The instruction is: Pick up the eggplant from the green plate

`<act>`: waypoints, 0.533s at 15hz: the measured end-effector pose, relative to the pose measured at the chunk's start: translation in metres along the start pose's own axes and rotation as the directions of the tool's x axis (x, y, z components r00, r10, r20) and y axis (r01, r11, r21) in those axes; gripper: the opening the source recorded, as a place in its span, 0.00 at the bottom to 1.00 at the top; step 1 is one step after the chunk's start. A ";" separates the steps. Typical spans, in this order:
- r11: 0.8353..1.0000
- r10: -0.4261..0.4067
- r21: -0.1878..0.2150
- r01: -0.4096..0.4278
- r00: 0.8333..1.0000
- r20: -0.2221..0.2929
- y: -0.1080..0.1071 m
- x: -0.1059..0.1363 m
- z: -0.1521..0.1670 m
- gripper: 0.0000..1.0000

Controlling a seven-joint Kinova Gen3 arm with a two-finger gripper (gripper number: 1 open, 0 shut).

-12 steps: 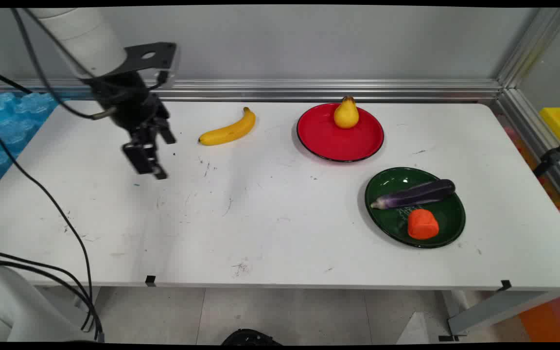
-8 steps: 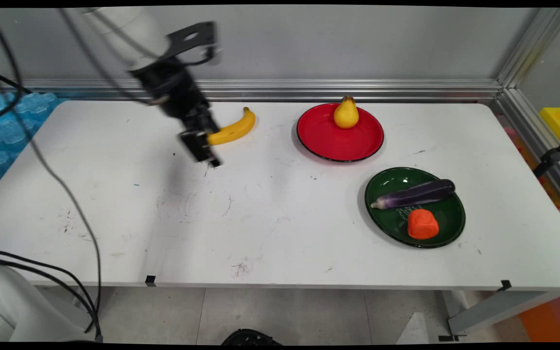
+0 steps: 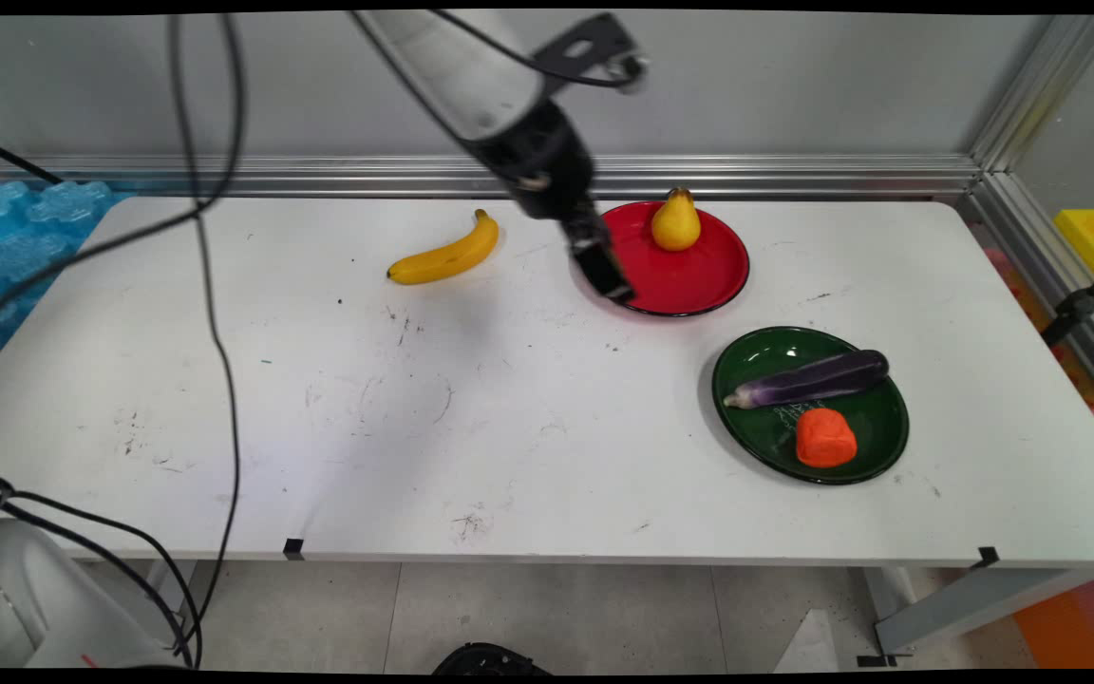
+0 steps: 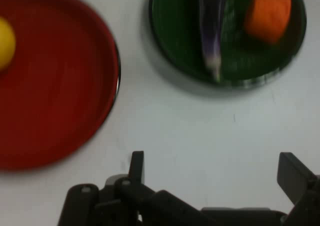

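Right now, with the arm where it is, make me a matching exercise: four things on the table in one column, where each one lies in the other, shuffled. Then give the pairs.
Things
1. pear
2. banana
3. eggplant
4. hand

Places
A. on the bare table, left of both plates
B. on the green plate, beside the orange piece
C. above the near left edge of the red plate, holding nothing
D. at the far edge of the red plate

Pairs: 1-D, 2-A, 3-B, 4-C
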 end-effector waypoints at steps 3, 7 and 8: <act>1.000 0.004 0.009 -0.004 0.999 -0.033 0.005 0.034 0.039 1.00; 0.999 0.033 0.011 -0.033 0.998 -0.050 0.013 0.069 0.093 1.00; 0.999 0.039 0.011 -0.038 0.998 -0.052 0.015 0.075 0.105 1.00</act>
